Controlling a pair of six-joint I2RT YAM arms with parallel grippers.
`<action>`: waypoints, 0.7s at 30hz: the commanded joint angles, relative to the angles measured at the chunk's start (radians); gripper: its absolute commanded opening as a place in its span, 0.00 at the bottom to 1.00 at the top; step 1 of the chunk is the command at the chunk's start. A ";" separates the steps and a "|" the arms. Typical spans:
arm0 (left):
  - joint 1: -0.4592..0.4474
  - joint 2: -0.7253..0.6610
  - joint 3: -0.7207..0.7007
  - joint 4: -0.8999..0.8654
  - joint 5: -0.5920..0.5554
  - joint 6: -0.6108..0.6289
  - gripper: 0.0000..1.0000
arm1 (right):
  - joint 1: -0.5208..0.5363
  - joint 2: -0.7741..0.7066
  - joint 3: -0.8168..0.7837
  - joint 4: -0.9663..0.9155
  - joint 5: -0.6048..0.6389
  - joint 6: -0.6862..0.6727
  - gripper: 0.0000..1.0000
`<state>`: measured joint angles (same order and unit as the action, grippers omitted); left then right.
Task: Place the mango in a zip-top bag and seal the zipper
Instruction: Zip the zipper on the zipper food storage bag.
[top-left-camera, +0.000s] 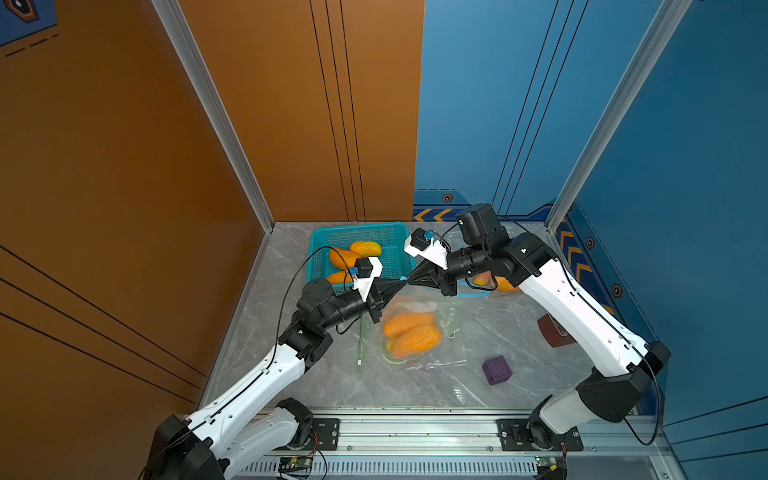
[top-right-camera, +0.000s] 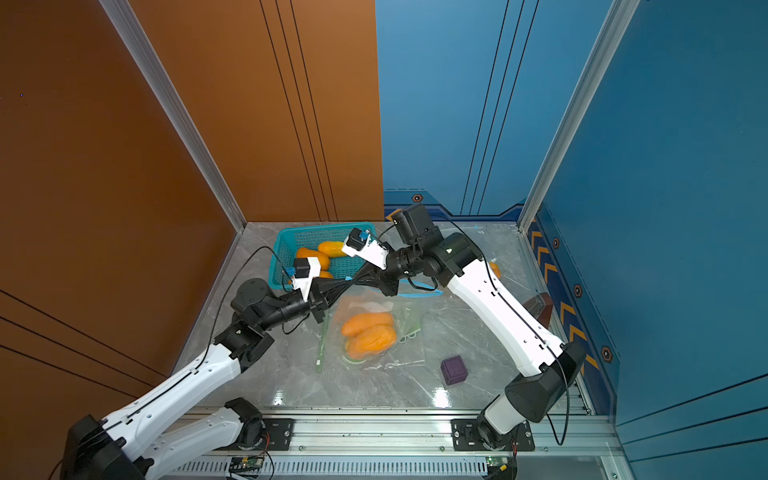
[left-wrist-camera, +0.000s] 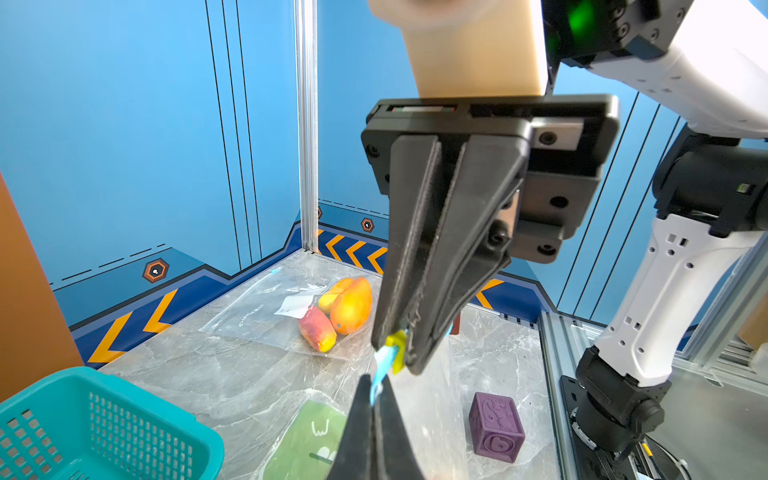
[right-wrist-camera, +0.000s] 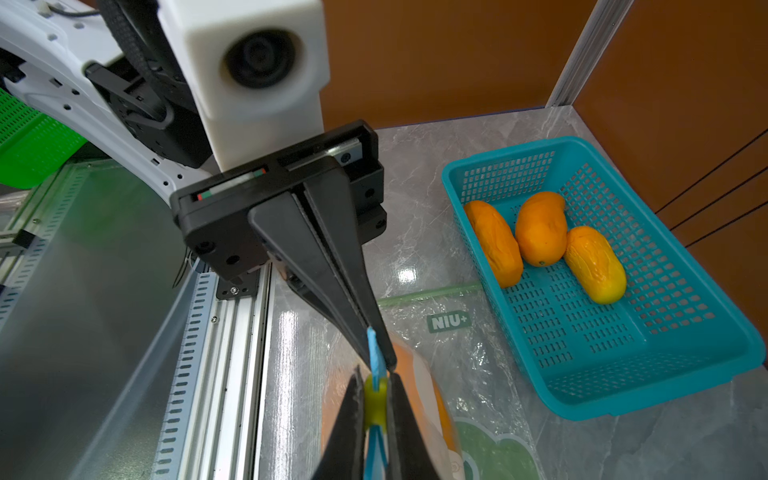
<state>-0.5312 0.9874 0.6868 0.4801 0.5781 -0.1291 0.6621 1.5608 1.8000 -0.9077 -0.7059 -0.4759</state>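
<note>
Two smooth orange mangoes already lie inside the clear, crinkly zip-top bag on the marble-patterned table. The left gripper is clamped on the end of the blue zipper strip, probably to anchor it. The right gripper has its fingers closed on the small yellow plastic slider, placed to run it along the seal.
</note>
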 joint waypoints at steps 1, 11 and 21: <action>0.000 -0.023 0.021 0.022 -0.070 -0.003 0.00 | 0.010 -0.003 0.006 -0.036 0.060 -0.011 0.04; 0.019 -0.049 -0.003 0.024 -0.104 0.000 0.00 | 0.016 -0.046 -0.029 -0.035 0.192 -0.035 0.00; 0.056 -0.061 -0.024 0.038 -0.160 -0.028 0.00 | -0.021 -0.108 -0.094 -0.036 0.235 -0.039 0.00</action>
<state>-0.5121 0.9588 0.6758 0.4633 0.5098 -0.1352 0.6724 1.4990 1.7351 -0.8967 -0.5339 -0.5018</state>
